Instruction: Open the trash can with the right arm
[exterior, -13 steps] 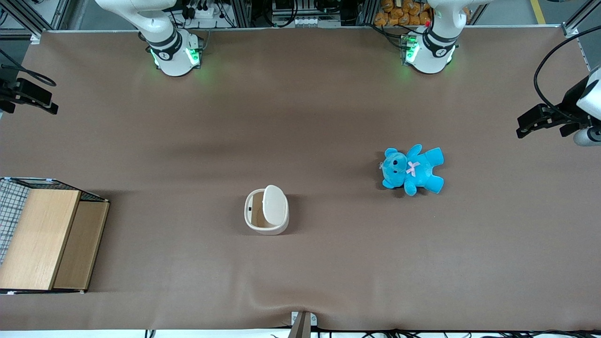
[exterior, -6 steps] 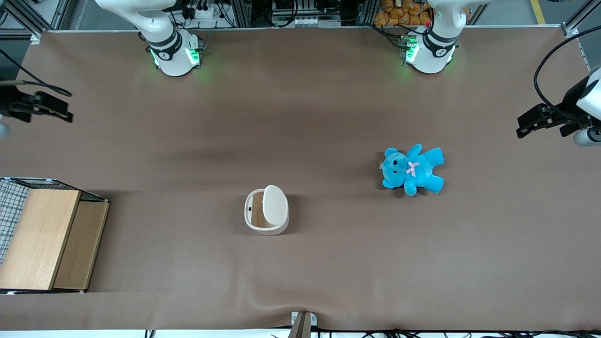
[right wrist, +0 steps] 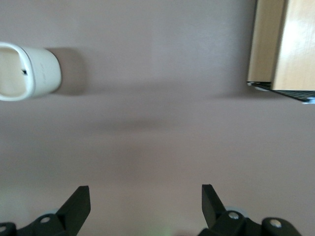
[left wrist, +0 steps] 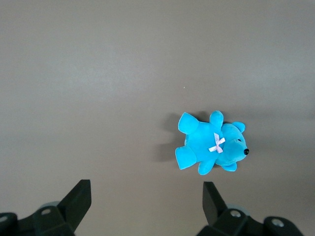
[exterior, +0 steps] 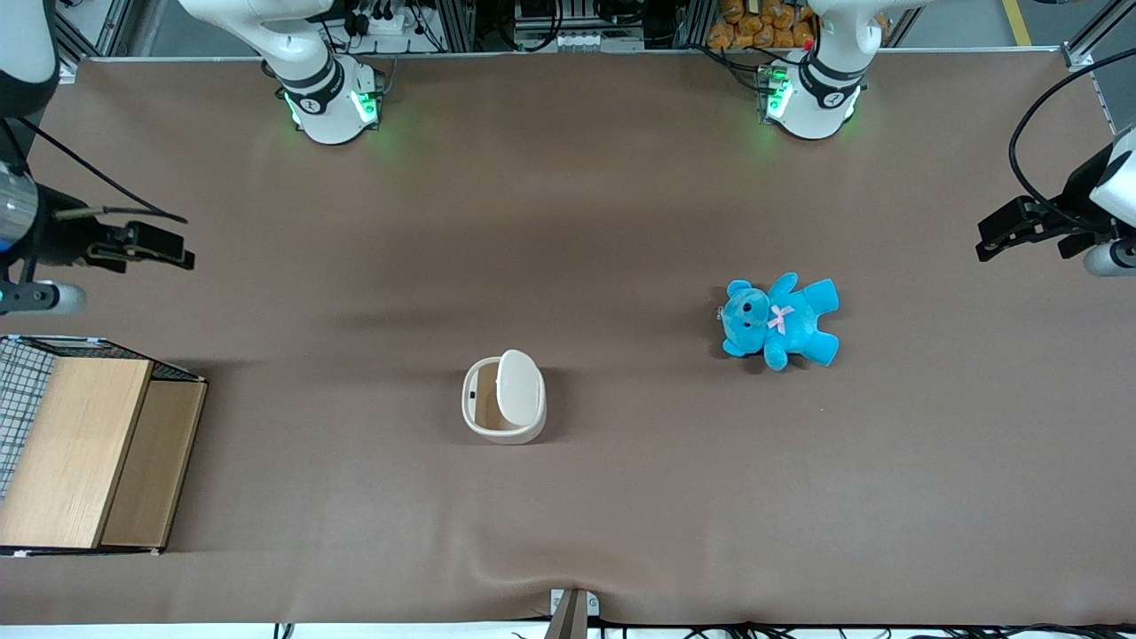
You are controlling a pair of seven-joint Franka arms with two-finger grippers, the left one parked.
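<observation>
The bench (exterior: pixel 621 222) is covered edge to edge with a brown mat, wrinkled slightly along the edge nearest the front camera. Aluminium framing and cabling run along the edge where the arm bases are mounted.

The trash can (exterior: pixel 503 397) stands on the mat near the middle of the bench, nearer the front camera than the arm bases. Its lid (exterior: pixel 519 387) is tilted up, exposing the tan inside on the working arm's side. In the right wrist view the trash can (right wrist: pixel 27 71) shows its open mouth.

The right arm (exterior: pixel 27 133) reaches in at the working arm's end of the bench, its black wrist section pointing almost straight down at the mat. The gripper (exterior: pixel 169 247) hangs above bare mat, well apart from the trash can. Its fingers (right wrist: pixel 78 204) are spread wide, holding nothing.

A wooden box (exterior: pixel 89 453) with wire mesh sits at the working arm's end, nearer the front camera than the gripper. A blue teddy bear (exterior: pixel 779 320) with a pink bow lies on its back toward the parked arm's end, well apart from the trash can.
</observation>
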